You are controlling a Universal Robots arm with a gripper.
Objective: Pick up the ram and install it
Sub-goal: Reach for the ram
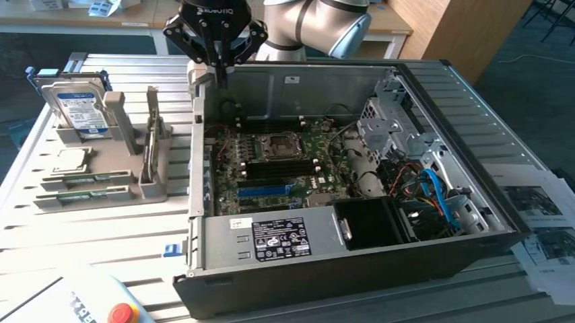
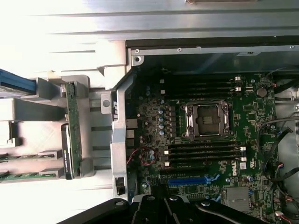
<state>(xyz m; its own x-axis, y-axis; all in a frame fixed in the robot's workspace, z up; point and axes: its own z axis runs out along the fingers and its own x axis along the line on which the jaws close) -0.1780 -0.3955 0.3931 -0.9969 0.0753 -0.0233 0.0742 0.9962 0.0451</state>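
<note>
A pale, ribbed metal surface (image 1: 99, 229) spreads across the lower left of the exterior view, and light glares off it toward the left edge. A light wooden desk (image 1: 90, 21) on white legs runs along the top of the frame. At the upper right stands a wooden cabinet side (image 1: 458, 30), with dark blue-grey floor (image 1: 539, 74) beside it. Printed sheets (image 1: 543, 215) lie at the lower right.

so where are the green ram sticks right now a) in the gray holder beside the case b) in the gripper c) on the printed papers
a: the ram sticks lie flat in the gray holder, on the exterior view's left of the open computer case.
</note>
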